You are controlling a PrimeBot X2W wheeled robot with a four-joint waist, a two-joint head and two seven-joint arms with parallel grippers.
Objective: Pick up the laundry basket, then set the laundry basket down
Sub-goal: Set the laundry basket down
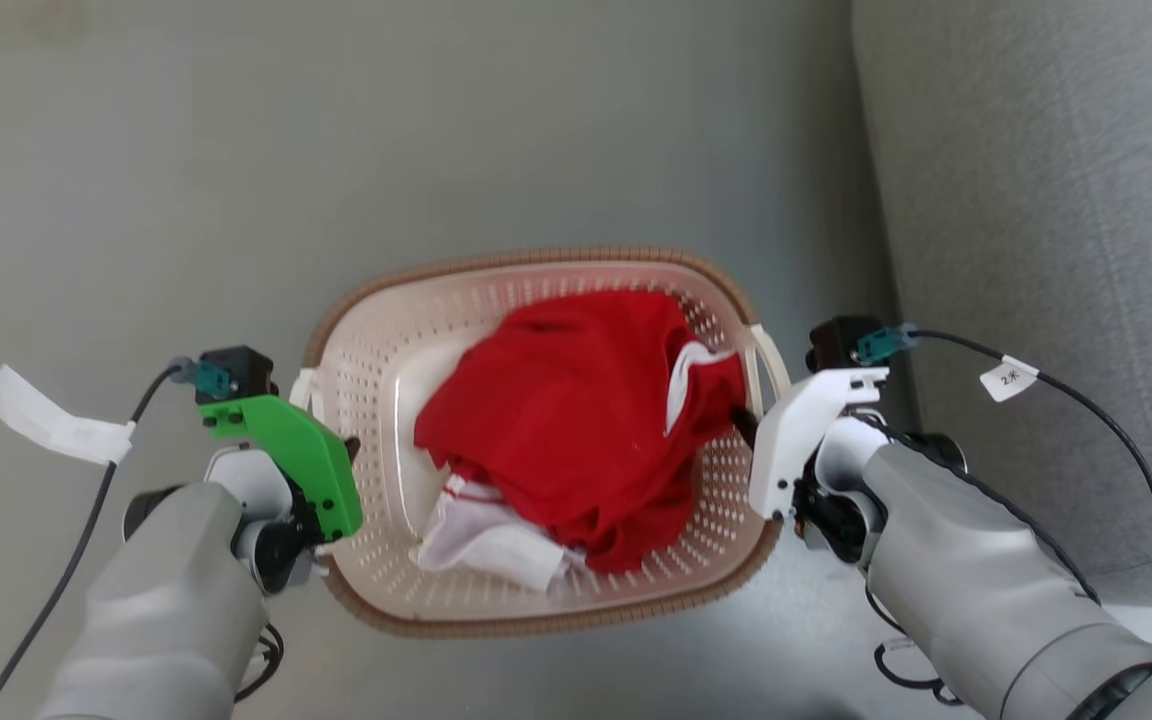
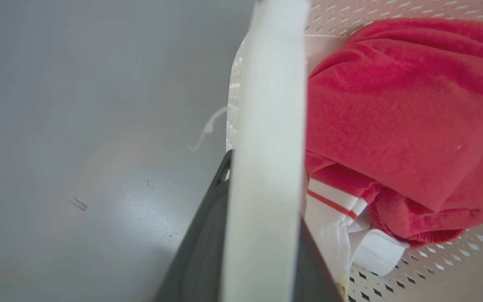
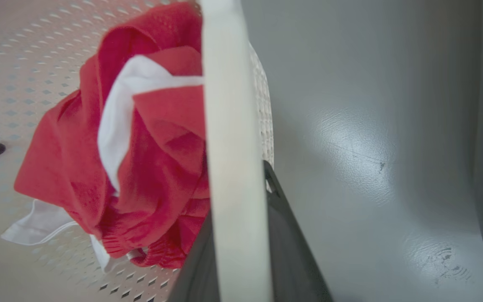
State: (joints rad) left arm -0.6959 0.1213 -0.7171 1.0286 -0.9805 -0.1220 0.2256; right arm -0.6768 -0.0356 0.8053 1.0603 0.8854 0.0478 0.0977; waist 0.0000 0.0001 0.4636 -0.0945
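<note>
Two hands hold the laundry basket by its ends, one on each white side handle. The basket lies in the middle of the head view over the grey floor, long side running left to right, its brown woven-look rim band all round. I cannot tell whether its base touches the floor.

The left hand, under a green mount, is at the left handle. In the left wrist view that pale strip runs straight up between the two dark fingers, one on the outer side and one on the inner side, both pressed against it: the hand pinches the handle. The right hand, under a white mount, is at the right handle. In the right wrist view its fingers flank the strip in the same way and close on it.

Inside the basket a crumpled red garment covers most of the perforated bottom. A white piece with thin red stripes pokes out from under its near left edge, and a white band shows at its right.

To the right of the basket stands a grey upholstered piece. A black cable with a white tag runs from the right wrist, and another with a white tape flag from the left.
</note>
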